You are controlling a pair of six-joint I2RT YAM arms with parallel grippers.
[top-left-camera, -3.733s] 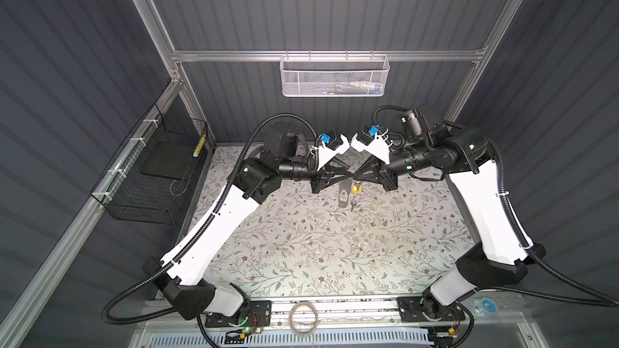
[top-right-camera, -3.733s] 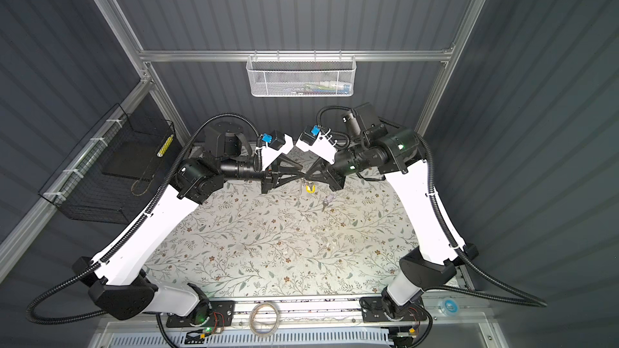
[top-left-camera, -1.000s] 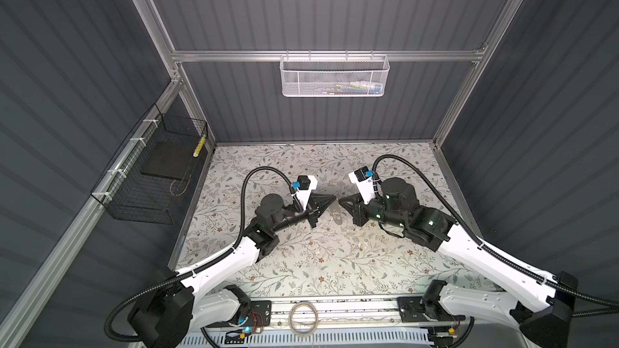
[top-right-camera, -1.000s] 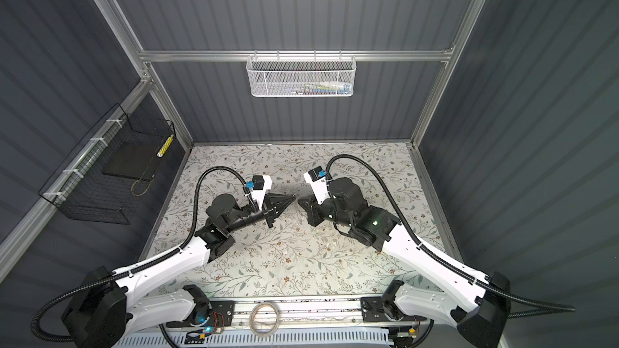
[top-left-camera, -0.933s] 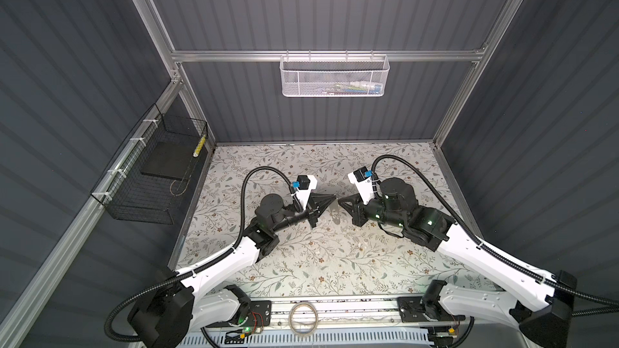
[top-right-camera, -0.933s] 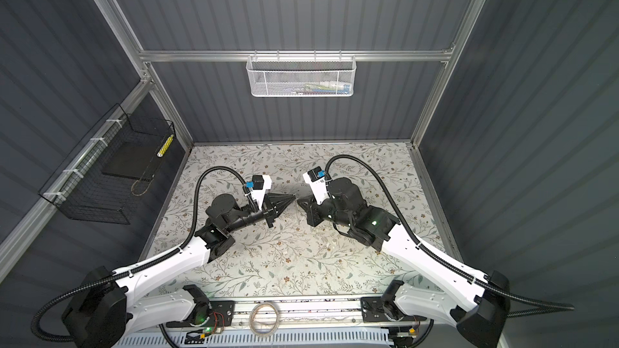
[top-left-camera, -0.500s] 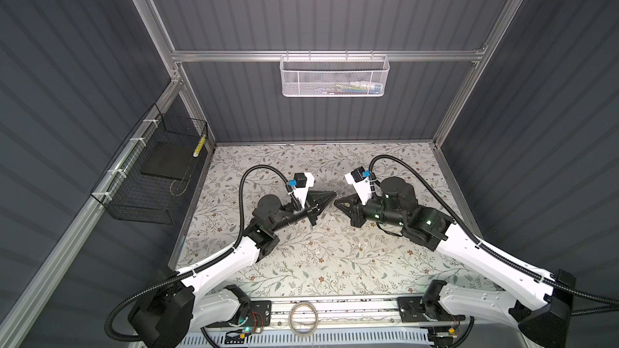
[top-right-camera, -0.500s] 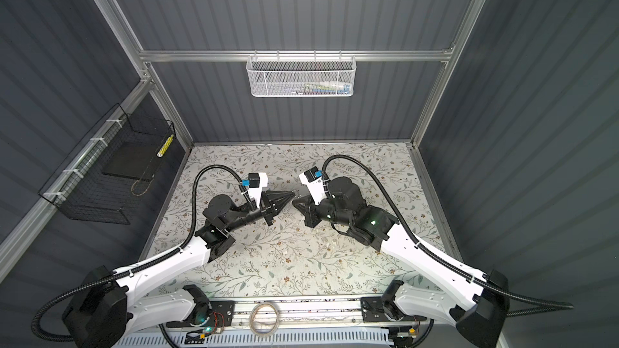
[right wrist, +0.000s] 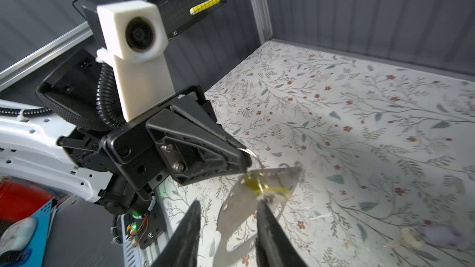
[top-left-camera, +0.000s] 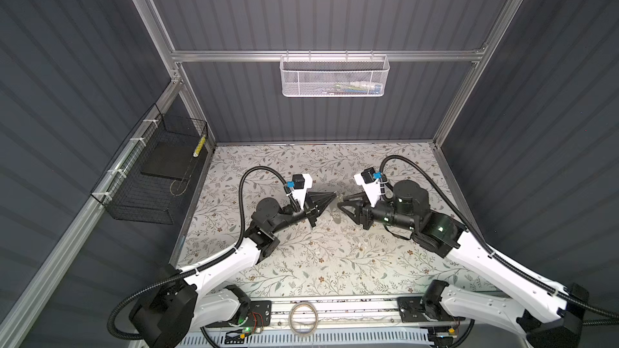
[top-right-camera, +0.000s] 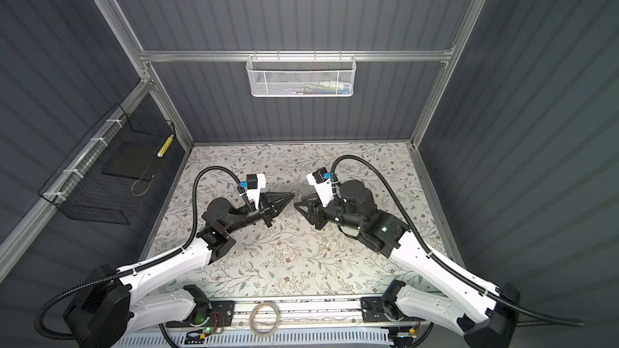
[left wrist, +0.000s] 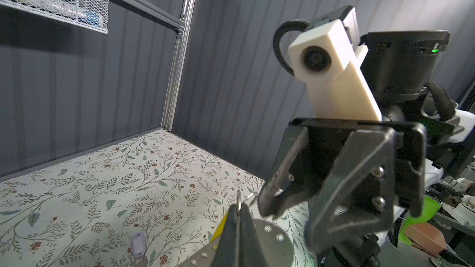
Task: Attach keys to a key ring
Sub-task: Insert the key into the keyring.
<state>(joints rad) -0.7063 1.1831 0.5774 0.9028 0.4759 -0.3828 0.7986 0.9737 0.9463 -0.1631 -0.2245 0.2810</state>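
My left gripper [left wrist: 239, 205] is shut on the thin wire loop of the key ring [right wrist: 250, 154], held above the floral table. A flat grey plate with small holes [right wrist: 239, 201] hangs from that loop, with the yellow key [right wrist: 253, 183] against it. Facing it tip to tip, my right gripper [right wrist: 228, 202] is open, its fingers on either side of the plate's lower part. The lilac key [left wrist: 138, 244] lies on the table below. Both top views show the left gripper [top-left-camera: 331, 194] and right gripper [top-left-camera: 341, 204] nearly touching at mid-table.
A white mesh basket [top-left-camera: 335, 76] hangs on the back wall and a black wire basket [top-left-camera: 150, 175] on the left wall. A translucent tape roll [top-left-camera: 303, 317] lies on the front rail. The lilac key [right wrist: 437, 235] lies beside the right arm's shadow.
The right gripper's fingers have parted from shut to open beside the hanging plate. Both grippers shifted downward. The left gripper stays shut on the ring.
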